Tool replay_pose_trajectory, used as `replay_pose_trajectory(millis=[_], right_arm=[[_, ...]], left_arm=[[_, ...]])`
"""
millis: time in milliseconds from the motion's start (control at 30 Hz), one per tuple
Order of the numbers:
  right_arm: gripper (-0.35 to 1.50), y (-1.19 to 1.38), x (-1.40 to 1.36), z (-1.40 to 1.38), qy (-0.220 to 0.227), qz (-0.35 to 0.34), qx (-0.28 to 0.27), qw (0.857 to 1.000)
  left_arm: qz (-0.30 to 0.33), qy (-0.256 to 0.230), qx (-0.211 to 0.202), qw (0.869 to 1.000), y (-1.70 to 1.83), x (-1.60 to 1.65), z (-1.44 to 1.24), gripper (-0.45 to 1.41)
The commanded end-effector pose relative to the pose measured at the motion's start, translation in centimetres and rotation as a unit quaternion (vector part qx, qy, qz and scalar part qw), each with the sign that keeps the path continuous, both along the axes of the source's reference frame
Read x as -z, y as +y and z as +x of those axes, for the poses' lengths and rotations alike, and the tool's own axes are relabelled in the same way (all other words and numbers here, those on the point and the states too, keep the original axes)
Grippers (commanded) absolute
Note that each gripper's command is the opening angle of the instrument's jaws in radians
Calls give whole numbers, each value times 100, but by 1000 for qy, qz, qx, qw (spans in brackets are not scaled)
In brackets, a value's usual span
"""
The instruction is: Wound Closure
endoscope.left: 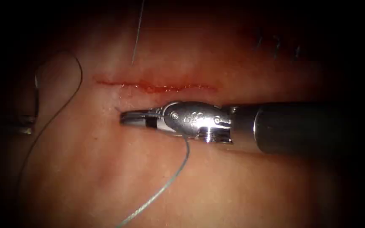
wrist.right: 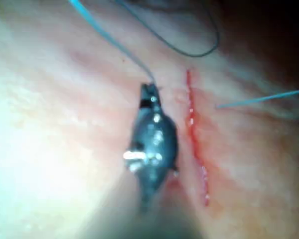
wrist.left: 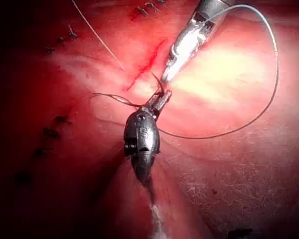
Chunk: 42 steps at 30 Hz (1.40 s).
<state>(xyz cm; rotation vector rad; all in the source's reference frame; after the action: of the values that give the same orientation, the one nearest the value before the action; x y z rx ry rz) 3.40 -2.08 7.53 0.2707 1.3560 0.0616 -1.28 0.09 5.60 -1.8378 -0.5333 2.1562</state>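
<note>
Handling thread, by my read: right tool just near of the cut, jaws pinched on thread; left tool far left, grip untellable; needle unlocated; next wants gentle, even tension.

The right arm's tool has a polished silver wrist housing with round screw heads, faint engraved marks, a black band behind slim dark-tipped jaws, and a smooth dark grey cylindrical shaft. The left arm's tool shows a dark, glossy, teardrop-shaped metal wrist stamped with a letter-like mark.
</note>
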Motion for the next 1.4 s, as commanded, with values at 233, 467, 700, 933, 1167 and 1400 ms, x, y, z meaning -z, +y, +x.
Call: replay_pose_trajectory(millis=[233, 467, 700, 933, 1167, 1400], right_arm=[[-35, -34, 28, -57, -9, -6, -6, 1000], [-35, -59, 47, -97, -17, -11, -3, 1000], [-35, -77, 53, -118, -29, -16, 16, 999], [-35, -104, 60, -138, -40, -21, 57, 997], [-35, -123, 61, -162, -49, -25, 78, 995], [-33, -133, 61, -181, -59, -30, 93, 993]], left_arm=[[-1, -1, 0, 1000, 1, -7, -4, -45], [-4, -1, 0, 1000, 1, -7, -4, -45], [-4, -1, -1, 1000, 0, -7, -4, -45], [-4, -1, -1, 1000, 0, -7, -3, -45], [-7, -2, -1, 1000, 0, -7, -3, -45], [-10, -2, -2, 1000, 0, -7, -2, -45]])
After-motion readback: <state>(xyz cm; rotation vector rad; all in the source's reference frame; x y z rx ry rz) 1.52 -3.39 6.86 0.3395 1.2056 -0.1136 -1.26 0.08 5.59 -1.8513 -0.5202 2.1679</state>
